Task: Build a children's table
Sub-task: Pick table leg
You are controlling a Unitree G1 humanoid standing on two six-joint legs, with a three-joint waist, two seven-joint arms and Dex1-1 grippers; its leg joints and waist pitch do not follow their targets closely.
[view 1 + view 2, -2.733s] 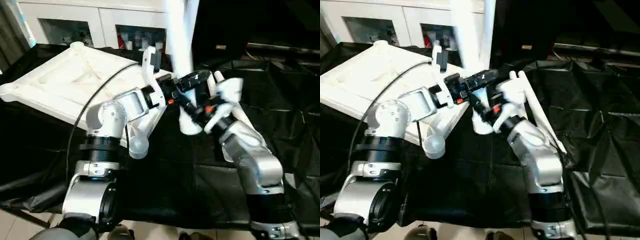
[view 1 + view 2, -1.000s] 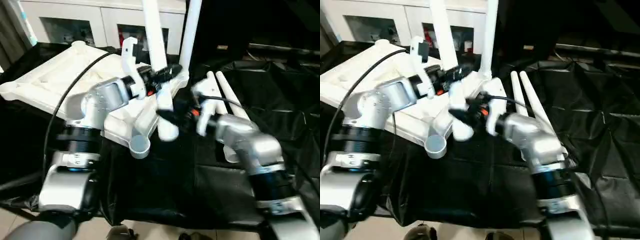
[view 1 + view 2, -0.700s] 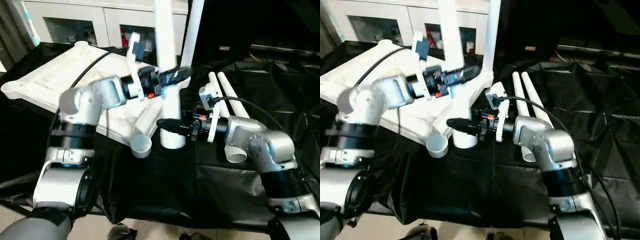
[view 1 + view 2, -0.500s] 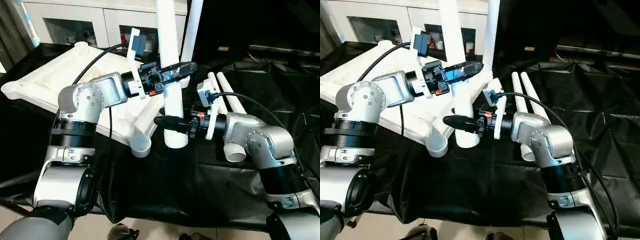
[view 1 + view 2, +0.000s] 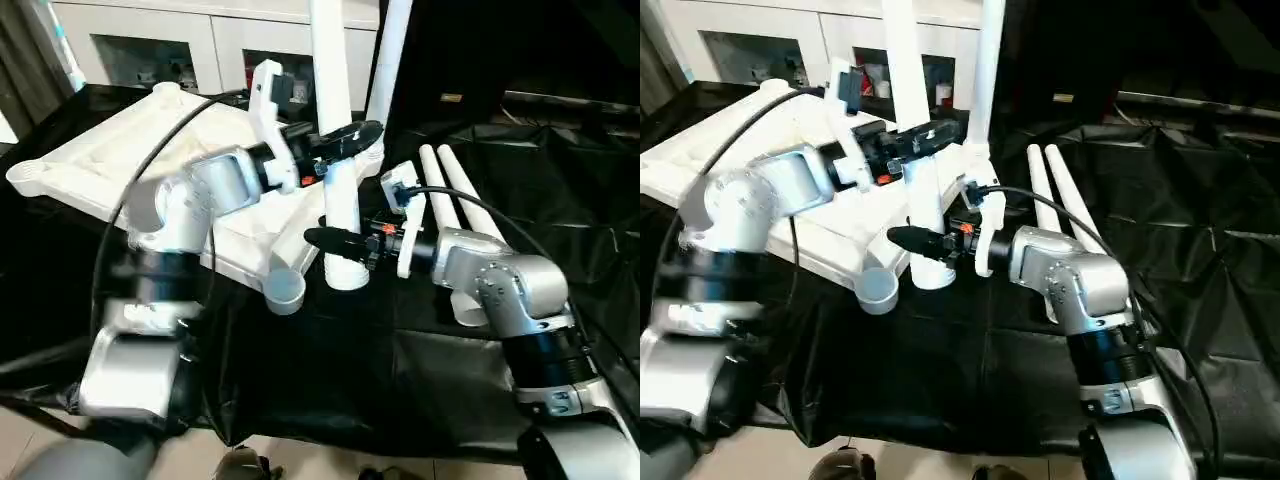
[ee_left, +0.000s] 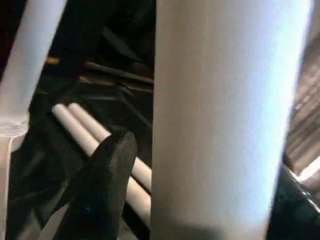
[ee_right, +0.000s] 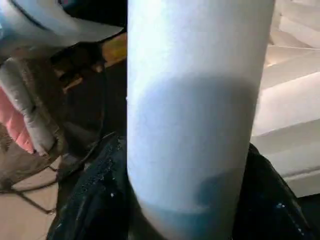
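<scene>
- Tube leg [image 5: 337, 150] is held upright just off the near corner of the table top [image 5: 120, 160], its lower end [image 5: 345, 272] hanging above the black sheet [image 5: 400, 370] that covers the bench.
- Left gripper [image 5: 350, 138] is open around this leg partway up, its black fingers [image 6: 102, 190] on both sides of the tube, one pad showing on each flank in the left wrist view.
- Right gripper [image 5: 335, 240] holds the same leg lower down, near its bottom end, with its fingers [image 7: 95, 200] clamped around the tube on either side.
- Table top lies underside up on the black sheet, ribs showing, tilted toward the left side of the scene.
- One round corner socket [image 5: 283, 290] at its near edge is open and sits just beside the held leg's lower end, to the left of it.
- Second leg [image 5: 390, 60] stands upright behind the held one, at the far corner of the top.
- Two more legs [image 5: 460, 200] lie side by side, touching, on the sheet to the right, beyond the right forearm.
- White cabinet [image 5: 200, 50] with glass doors stands behind the bench.
</scene>
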